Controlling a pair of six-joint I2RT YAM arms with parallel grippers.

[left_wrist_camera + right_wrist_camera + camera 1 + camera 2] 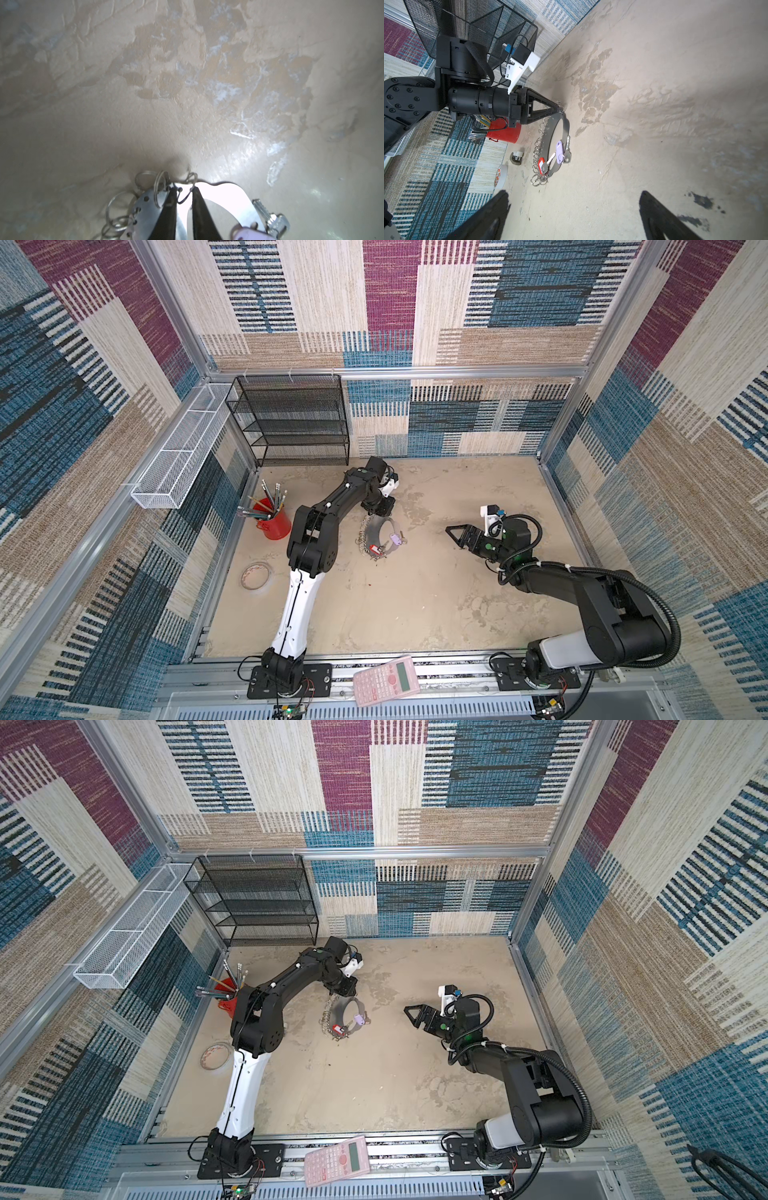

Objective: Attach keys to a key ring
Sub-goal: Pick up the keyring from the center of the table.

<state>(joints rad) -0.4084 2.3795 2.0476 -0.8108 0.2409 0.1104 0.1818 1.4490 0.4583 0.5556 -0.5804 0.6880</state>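
Note:
The key ring is a grey curved band edged with small silver split rings, lying mid-table. The keys rest on its near end: a lilac-headed key and a red-headed key. My left gripper points down at the band's far end, with its fingers almost together and pinching a split ring between the tips. My right gripper hovers open to the right of the band with nothing between its fingers.
A red cup of pencils and a tape roll sit at the left. A black mesh shelf and a white wire basket stand at the back left. A pink calculator lies on the front rail.

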